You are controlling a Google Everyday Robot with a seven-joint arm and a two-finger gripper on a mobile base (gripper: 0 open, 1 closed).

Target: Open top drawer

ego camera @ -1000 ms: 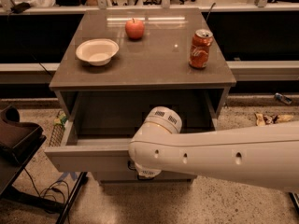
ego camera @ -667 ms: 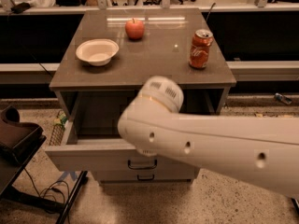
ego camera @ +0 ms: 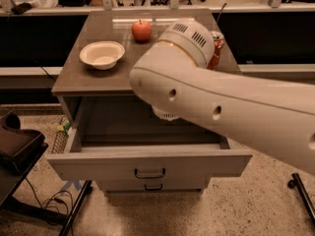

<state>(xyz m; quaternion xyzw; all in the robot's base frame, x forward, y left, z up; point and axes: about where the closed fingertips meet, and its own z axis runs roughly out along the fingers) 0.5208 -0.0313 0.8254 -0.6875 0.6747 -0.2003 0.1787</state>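
The top drawer (ego camera: 147, 162) of the grey cabinet stands pulled out towards me, its inside showing and looking empty. Its small black bar handle (ego camera: 149, 173) is at the centre of the front. My white arm (ego camera: 216, 107) crosses the view from the right, with its elbow (ego camera: 184, 43) raised above the cabinet top. My gripper is mostly hidden by the arm; only a small part shows below it, above the open drawer. Nothing touches the handle.
On the cabinet top (ego camera: 78, 80) are a white bowl (ego camera: 102, 54), a red apple (ego camera: 141, 30) and a red can (ego camera: 215, 50) half hidden by my arm. A lower drawer handle (ego camera: 153, 187) shows below. A black chair (ego camera: 15, 146) stands at left, a black stand leg (ego camera: 300, 191) at right.
My arm has risen from in front of the drawer front to above the cabinet top. The drawer stays open as before.
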